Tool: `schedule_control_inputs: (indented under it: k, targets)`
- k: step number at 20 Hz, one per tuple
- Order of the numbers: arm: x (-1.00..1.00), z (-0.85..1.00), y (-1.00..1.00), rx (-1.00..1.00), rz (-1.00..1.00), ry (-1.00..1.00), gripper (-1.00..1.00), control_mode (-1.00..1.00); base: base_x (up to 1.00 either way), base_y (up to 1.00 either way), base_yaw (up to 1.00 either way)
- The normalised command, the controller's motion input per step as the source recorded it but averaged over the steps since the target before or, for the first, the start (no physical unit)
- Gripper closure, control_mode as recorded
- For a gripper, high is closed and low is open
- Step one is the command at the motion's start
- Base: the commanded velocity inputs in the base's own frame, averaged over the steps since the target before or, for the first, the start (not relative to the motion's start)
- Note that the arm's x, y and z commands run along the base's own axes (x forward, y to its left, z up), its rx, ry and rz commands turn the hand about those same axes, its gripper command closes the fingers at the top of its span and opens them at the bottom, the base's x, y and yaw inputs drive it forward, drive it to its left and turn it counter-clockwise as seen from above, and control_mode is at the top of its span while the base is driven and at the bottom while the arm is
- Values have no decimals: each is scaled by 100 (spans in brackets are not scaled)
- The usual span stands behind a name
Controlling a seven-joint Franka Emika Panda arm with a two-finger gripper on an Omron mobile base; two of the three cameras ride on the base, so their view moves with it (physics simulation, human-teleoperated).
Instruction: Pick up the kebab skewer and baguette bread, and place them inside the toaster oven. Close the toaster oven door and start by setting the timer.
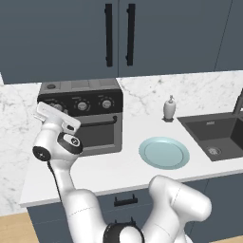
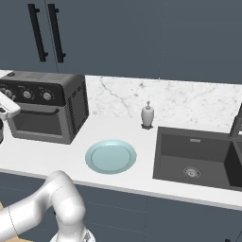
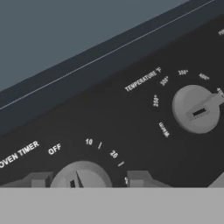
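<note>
The toaster oven (image 1: 90, 88) (image 2: 71, 101) stands at the back left of the counter. Its toaster oven door (image 1: 97, 135) (image 2: 35, 124) is closed, the black bar handle across its top. My gripper (image 1: 51, 107) (image 3: 87, 179) is pressed up to the black control panel at the leftmost knob. In the hand view the fingertips (image 3: 39, 179) sit on either side of the oven timer knob (image 3: 83, 175), open around it, with its pointer between OFF and 10. The temperature knob (image 3: 197, 109) lies to the right. The kebab skewer and baguette bread are out of view.
A pale blue-green plate (image 1: 163, 152) (image 2: 110, 156) lies on the white counter right of the oven. A soap dispenser (image 1: 169, 108) (image 2: 148, 115) stands by the marble backsplash, and a dark sink (image 1: 218, 135) (image 2: 198, 158) is further right. Dark cabinets hang above.
</note>
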Motion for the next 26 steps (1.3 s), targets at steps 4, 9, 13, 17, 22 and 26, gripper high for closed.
schedule_control_inputs:
  k: [4, 9, 13, 17, 22, 26]
  targets:
    - [-38, 60, -2, 53, -41, 4, 100, -100, 0, 0, 0]
    - [-52, 60, -4, 54, -44, 6, 100, -100, 0, 0, 0]
    - [-65, 52, -11, 55, -48, 8, 100, -100, 0, 0, 0]
    - [-77, 45, -19, 54, -49, 11, 100, -100, 0, 0, 0]
    - [-76, 52, -30, 54, -50, 17, 100, -100, 0, 0, 0]
    - [-79, 66, -32, 57, -52, 23, 100, -100, 0, 0, 0]
